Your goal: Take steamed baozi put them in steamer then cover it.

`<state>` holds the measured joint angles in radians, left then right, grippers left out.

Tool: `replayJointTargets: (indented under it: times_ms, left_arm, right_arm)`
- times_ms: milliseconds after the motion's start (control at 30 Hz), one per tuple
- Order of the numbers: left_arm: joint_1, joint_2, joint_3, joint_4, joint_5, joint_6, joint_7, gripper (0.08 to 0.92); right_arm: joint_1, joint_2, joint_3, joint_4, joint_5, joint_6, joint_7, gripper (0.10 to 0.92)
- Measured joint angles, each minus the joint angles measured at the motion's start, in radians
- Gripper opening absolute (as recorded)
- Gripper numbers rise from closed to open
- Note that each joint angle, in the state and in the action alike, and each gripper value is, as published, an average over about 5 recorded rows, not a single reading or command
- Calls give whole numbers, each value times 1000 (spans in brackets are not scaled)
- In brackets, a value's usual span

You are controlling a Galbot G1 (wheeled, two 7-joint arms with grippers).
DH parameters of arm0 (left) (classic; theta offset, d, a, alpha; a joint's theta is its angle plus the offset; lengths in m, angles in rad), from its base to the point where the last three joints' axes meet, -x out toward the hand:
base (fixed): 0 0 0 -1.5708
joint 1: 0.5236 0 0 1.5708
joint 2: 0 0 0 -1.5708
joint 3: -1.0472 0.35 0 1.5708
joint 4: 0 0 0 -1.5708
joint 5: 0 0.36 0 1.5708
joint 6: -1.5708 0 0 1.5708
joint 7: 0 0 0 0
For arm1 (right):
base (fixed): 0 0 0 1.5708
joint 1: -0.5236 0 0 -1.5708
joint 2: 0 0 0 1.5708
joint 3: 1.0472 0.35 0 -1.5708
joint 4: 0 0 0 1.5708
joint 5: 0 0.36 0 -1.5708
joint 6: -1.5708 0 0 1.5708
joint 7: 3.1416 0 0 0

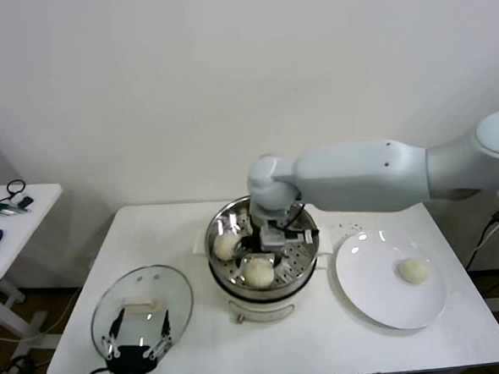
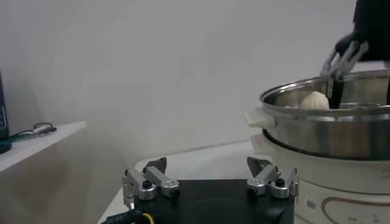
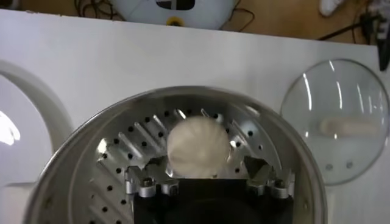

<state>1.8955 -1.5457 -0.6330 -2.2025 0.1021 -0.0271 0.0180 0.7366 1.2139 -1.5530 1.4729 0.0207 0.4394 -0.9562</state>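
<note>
Now right tool (image 3: 207, 178) astride baozi (image 3: 198, 147)

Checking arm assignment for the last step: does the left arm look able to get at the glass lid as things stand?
Probably yes. The left gripper hangs open at the near edge of the glass lid, which lies flat on the table with its handle uncovered. The right gripper is over in the steamer, clear of that side.

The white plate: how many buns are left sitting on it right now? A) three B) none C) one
C: a single baozi sits on the white plate, while two others already lie in the steamer.
</note>
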Motion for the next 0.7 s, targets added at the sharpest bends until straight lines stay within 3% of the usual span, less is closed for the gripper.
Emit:
replayJointTargets:
  times_ms: [367, 700]
  left_arm:
    - [-11, 1, -4, -11, -14, 6, 6, 823]
    - [-18, 1, -2, -1, -15, 6, 12, 823]
  right_arm:
    - [243, -213, -185, -102, 315, -158, -143, 823]
    - [152, -485, -229, -177, 325, -375, -154, 823]
